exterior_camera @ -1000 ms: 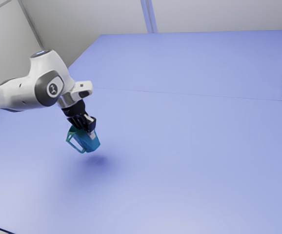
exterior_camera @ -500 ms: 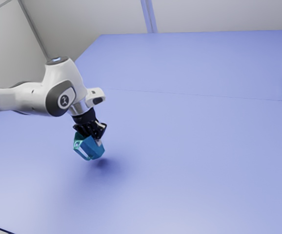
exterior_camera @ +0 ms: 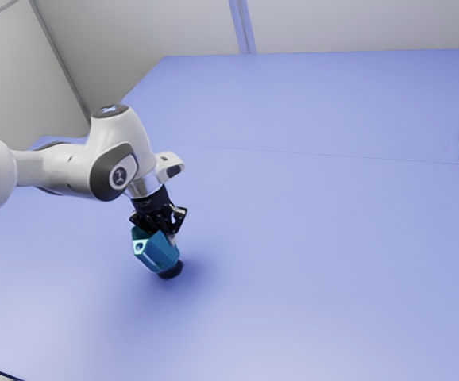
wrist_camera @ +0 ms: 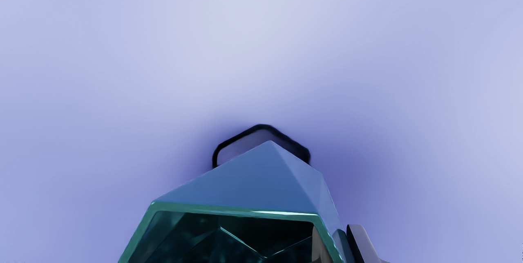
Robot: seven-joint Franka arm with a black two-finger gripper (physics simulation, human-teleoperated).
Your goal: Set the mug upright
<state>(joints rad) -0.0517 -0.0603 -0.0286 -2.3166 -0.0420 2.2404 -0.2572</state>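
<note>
Since the earlier frame, the pincer [exterior_camera: 167, 236] and the mug [exterior_camera: 156, 252] have shifted together toward the exterior view's right and a little lower in it, and the mug has turned, so that its handle [exterior_camera: 139, 241] shows more narrowly than before. The pincer is clamped on the mug's wall: in the wrist view one finger [wrist_camera: 320, 245] reaches inside the mouth and the other finger [wrist_camera: 363, 241] lies along the outside, the two standing close together with only the wall between them. The mug leans well away from upright; its green rim [wrist_camera: 204, 207] opens toward the wrist camera, and its blue, faceted body tapers off beyond the rim toward the worktop [exterior_camera: 317, 254]. Whether any part of the mug touches the worktop, I cannot tell. Just below it in the exterior view is a small black shape [exterior_camera: 171, 271], lying close under the mug's lower end; the wrist view shows a black-edged outline [wrist_camera: 261, 126] past the mug's far corner, partly hidden by the body. What that outline is, or whether it belongs to the mug, is unclear. A soft shadow [exterior_camera: 202, 274] spreads over the blue surface around it. Behind, a thin seam [exterior_camera: 293, 152] crosses the blue, with a pale wall [exterior_camera: 356, 24] farther back, and the white arm [exterior_camera: 63, 168] comes in from the exterior view's left.
</note>
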